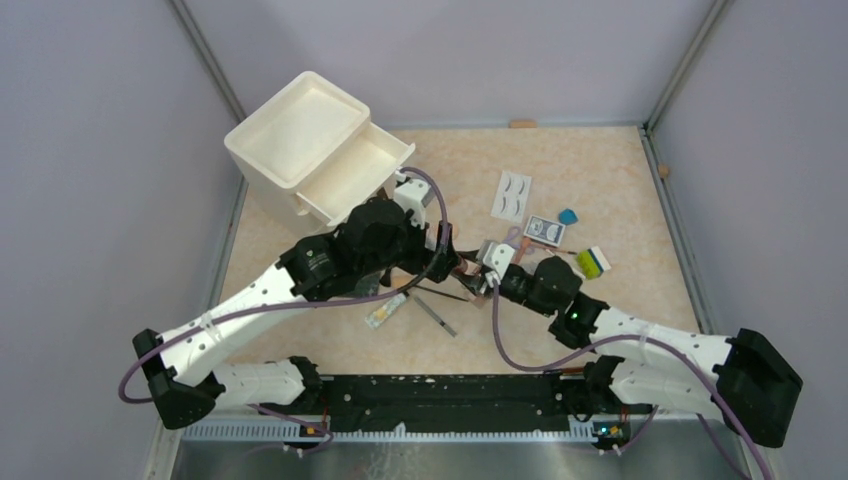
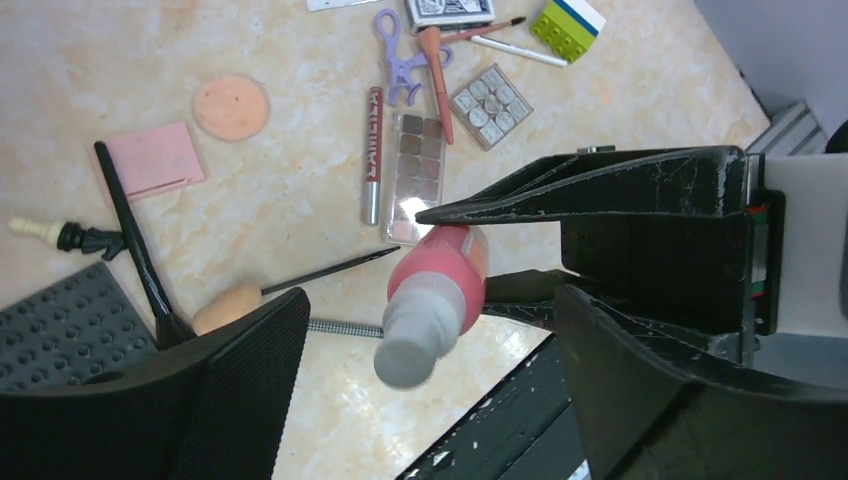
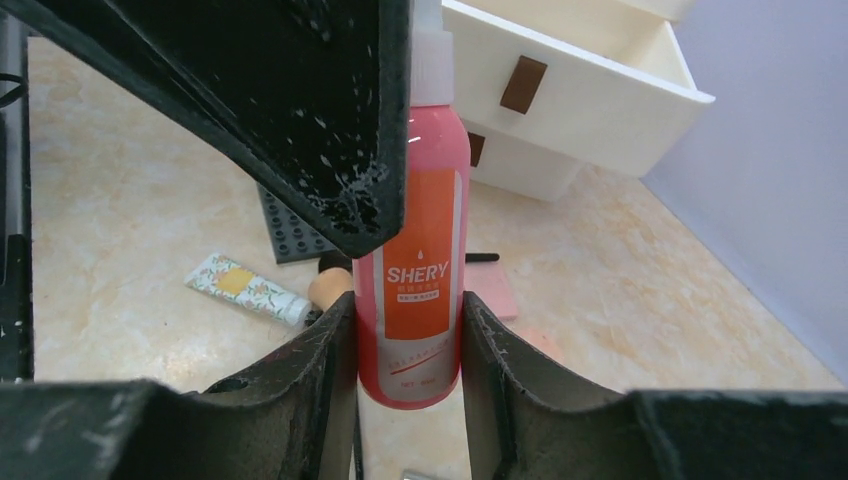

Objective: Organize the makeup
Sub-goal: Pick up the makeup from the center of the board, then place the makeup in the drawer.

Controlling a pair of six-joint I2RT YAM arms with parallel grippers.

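Right wrist view: the pink plastic spray bottle with the orange label [image 3: 410, 250] is clamped low on its body between the right fingers [image 3: 315, 385] and held above the marbled desk [image 3: 120, 200]. Its long axis runs across the fingers, with the white cap end toward the white two-drawer organiser [image 3: 590, 90]. One of the left fingers [image 3: 260, 110] crosses beside the bottle's shoulder, and I cannot tell whether it touches. There is one bottle, and one floral cream tube [image 3: 245, 288] lies below it.

Left wrist view: the left fingers are spread wide. The bottle's cap sits in the gap between them, pointing at this camera, and touches neither. As I judge it, closing them here would catch the cap end. On the desk beneath are:
- one round peach puff [image 2: 230, 107]
- one pink square compact [image 2: 155, 160]
- one brown palette [image 2: 415, 175]
- one red tube [image 2: 373, 150]
- two dark-handled brushes [image 2: 130, 220]

Top view: both arms meet over the middle of the desk. The organiser stands at the far-left corner, so the left arm is nearer to it. One white false-eyelash card [image 1: 511, 195] lies toward the far edge.
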